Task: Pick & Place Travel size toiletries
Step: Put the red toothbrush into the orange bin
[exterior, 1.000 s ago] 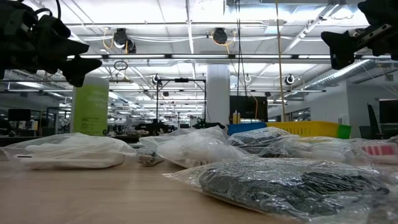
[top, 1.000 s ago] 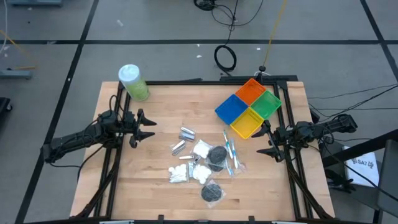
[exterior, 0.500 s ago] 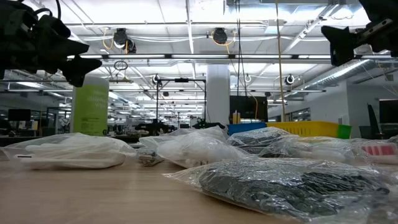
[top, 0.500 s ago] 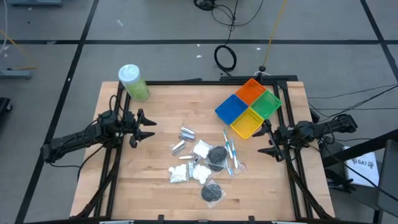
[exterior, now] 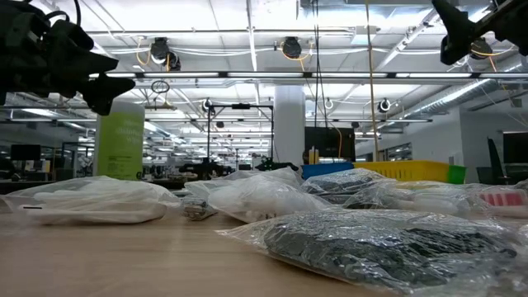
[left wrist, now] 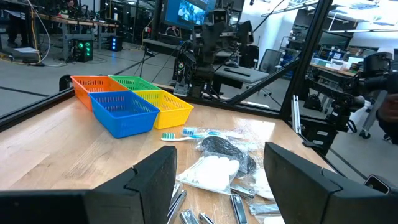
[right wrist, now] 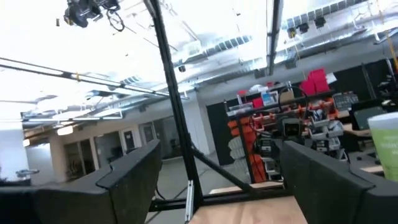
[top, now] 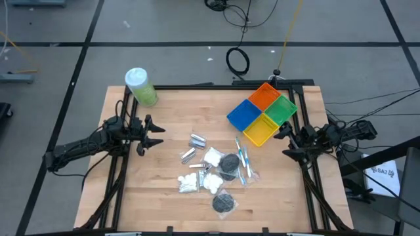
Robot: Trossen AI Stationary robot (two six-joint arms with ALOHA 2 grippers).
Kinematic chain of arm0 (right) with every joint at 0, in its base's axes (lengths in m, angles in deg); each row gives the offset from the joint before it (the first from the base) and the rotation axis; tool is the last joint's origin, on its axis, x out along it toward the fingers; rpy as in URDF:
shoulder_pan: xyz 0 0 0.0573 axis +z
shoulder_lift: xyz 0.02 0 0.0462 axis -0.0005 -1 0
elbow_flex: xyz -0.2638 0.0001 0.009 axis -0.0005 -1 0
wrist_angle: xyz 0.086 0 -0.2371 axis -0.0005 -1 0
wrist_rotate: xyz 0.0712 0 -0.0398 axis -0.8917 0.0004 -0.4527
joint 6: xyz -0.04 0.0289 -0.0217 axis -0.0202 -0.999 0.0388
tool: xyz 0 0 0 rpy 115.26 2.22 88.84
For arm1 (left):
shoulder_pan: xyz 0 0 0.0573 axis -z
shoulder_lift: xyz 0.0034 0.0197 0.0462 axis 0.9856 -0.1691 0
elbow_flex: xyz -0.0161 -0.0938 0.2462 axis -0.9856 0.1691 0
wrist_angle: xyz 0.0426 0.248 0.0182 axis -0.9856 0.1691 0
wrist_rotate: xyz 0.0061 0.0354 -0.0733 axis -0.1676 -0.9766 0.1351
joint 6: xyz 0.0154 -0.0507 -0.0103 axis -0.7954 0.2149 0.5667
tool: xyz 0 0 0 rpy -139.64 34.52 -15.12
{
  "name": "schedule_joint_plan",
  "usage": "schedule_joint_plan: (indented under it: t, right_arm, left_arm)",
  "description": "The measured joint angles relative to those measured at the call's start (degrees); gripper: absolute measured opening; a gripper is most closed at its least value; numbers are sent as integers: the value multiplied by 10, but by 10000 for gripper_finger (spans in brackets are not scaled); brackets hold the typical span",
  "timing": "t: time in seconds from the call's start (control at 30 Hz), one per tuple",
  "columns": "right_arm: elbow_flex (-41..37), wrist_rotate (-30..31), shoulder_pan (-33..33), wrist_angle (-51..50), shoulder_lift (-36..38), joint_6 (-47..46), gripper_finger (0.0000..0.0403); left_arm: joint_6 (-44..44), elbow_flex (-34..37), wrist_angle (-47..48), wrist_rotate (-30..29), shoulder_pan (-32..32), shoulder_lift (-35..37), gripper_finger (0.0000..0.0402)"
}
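Nothing grasped yet. My left tool (top: pixel 156 136) hangs at the table's (top: pixel 131 196) left edge with its jaws part open and empty. My right tool (top: pixel 286 141) is at the right edge beside the yellow bin (top: pixel 260 131), open and empty, tilted upward so its wrist view shows mostly ceiling. The toiletries lie mid-table in a loose cluster: silver nail clippers, bagged cotton balls (top: pixel 189 181), black discs (top: pixel 228 164), and toothbrushes (top: pixel 243 162) nearest the four-colour bin set (top: pixel 262 112). I judge the toothbrushes the best first pick for the right arm: level the wrist, descend across the thin handles, and close low, since the bag film will likely slip. The green bottle (top: pixel 141 86) stays out of it.
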Motion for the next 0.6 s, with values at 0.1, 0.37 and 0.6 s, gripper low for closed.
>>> schedule_joint_plan:
  t: [0.1, 0.37, 0.6]
  right_arm:
    - [0, 4, 0, 1, 0, -3, 313]
    - [2, 2, 6, 15, -20, -60, 313]
    - [76, 104, 83, -48, -193, -65, 313]
  left_arm:
    - [0, 0, 0, 0, 0, 0, 239]
    - [0, 0, 0, 0, 0, 0, 239]
    - [0, 0, 0, 0, 0, 0, 239]
